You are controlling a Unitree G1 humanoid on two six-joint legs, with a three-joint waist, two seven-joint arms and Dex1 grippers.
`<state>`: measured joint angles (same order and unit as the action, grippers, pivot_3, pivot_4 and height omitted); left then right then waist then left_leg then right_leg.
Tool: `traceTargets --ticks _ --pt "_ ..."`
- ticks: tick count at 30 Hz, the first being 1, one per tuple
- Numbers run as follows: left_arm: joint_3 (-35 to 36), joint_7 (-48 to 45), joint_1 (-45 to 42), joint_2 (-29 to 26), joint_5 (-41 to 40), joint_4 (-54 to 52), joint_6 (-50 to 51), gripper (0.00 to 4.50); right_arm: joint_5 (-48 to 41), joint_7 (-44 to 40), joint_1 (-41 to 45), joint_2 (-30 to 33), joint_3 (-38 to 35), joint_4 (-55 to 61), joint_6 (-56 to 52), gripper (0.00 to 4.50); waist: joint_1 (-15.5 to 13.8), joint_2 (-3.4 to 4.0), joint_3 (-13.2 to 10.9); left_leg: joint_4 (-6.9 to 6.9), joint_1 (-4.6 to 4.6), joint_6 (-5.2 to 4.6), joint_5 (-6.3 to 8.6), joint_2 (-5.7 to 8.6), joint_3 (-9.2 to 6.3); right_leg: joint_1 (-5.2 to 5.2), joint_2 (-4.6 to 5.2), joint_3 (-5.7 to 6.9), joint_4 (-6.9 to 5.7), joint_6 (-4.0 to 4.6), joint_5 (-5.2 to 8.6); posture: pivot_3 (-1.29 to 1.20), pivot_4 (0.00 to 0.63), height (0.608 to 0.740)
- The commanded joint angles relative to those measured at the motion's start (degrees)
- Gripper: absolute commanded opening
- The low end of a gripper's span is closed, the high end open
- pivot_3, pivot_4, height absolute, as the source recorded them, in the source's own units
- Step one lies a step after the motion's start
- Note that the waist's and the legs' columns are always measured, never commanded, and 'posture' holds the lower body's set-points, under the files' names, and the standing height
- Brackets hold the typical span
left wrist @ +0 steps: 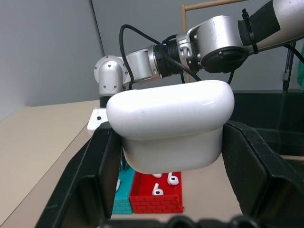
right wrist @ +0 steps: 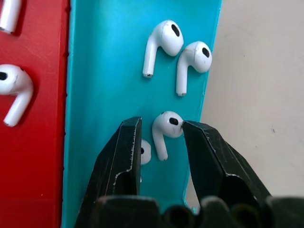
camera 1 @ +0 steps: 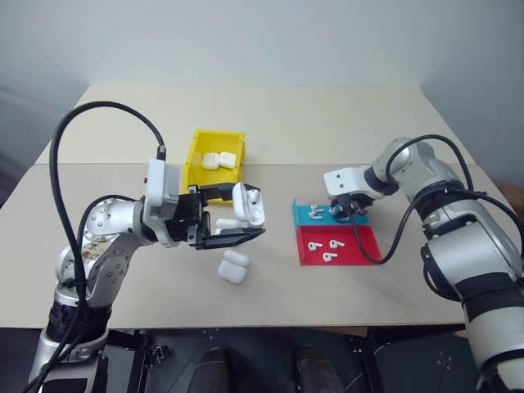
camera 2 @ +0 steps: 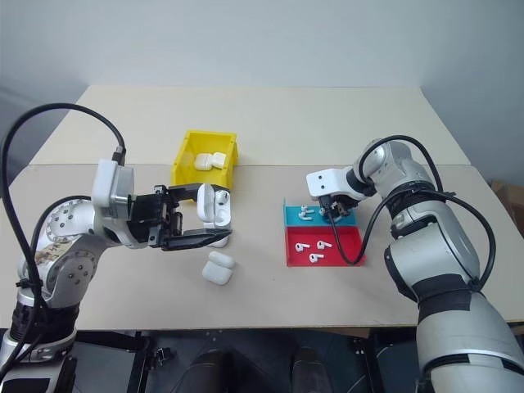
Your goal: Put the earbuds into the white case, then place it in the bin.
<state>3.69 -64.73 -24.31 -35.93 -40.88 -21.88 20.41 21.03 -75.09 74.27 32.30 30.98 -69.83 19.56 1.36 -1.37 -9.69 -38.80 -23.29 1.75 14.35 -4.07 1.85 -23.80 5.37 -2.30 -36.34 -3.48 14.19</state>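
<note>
Blue tray (right wrist: 104,71) — earbud (right wrist: 166,128) between claw (right wrist: 159,142) fingers

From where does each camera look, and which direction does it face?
Head views: from the head, down over the table; both arms show.
Left wrist view: along the left gripper shut on the white case, toward the right arm and trays.
Right wrist view: down on the blue tray, right gripper open around an earbud.
Shared: red tray.

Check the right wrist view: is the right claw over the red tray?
No, the right claw straddles an earbud in the blue tray.
</note>
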Motion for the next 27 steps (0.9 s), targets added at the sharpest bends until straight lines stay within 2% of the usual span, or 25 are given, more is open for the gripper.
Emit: traceTargets --ticks 1,19,20,23,27 --pt "2.01 0.93 0.37 -0.96 -1.49 -2.44 0.38 2.86 1.15 1.5 1.96 -0.06 -1.3 -0.64 1.33 1.75 0.06 0.0 0.0 0.0 0.0 0.0 0.0 0.0 0.0 -0.01 0.0 0.0 -0.01 0.0 0.0 0.0 0.15 0.74" --pt "2.44 1.55 0.69 -1.42 -1.8 -2.82 0.53 2.86 3.06 1.28 0.55 -1.31 -2.25 -2.17 1.9 1.75 1.09 0.0 0.0 -0.01 0.05 0.04 -0.03 0.0 0.01 -0.04 0.0 -0.04 -0.37 0.0 0.0 0.0 0.15 0.74" --pt "2.5 1.56 0.75 -1.47 -1.84 -2.89 0.57 2.86 3.09 1.23 0.42 -1.32 -2.32 -2.12 1.98 1.38 1.1 0.0 0.0 -0.01 0.05 0.04 -0.03 0.0 0.01 -0.04 0.0 -0.04 -0.37 0.0 0.0 0.0 0.15 0.74" --pt "2.61 1.48 0.8 -1.62 -1.85 -2.87 0.59 2.86 3.1 1.22 0.22 -1.39 -2.69 -2.11 1.89 0.64 1.11 0.0 0.0 -0.01 0.05 0.04 -0.03 0.0 0.01 -0.05 0.0 -0.04 -0.37 0.01 0.0 0.0 0.15 0.74" --pt "2.69 1.29 0.68 -1.69 -1.91 -2.66 0.63 2.86 3.34 1.57 0.08 -1.38 -3.07 -2.06 1.5 0.62 1.12 0.0 0.0 -0.01 0.05 0.05 -0.03 0.0 0.02 -0.07 0.0 -0.05 -0.37 0.01 0.01 0.0 0.15 0.74"
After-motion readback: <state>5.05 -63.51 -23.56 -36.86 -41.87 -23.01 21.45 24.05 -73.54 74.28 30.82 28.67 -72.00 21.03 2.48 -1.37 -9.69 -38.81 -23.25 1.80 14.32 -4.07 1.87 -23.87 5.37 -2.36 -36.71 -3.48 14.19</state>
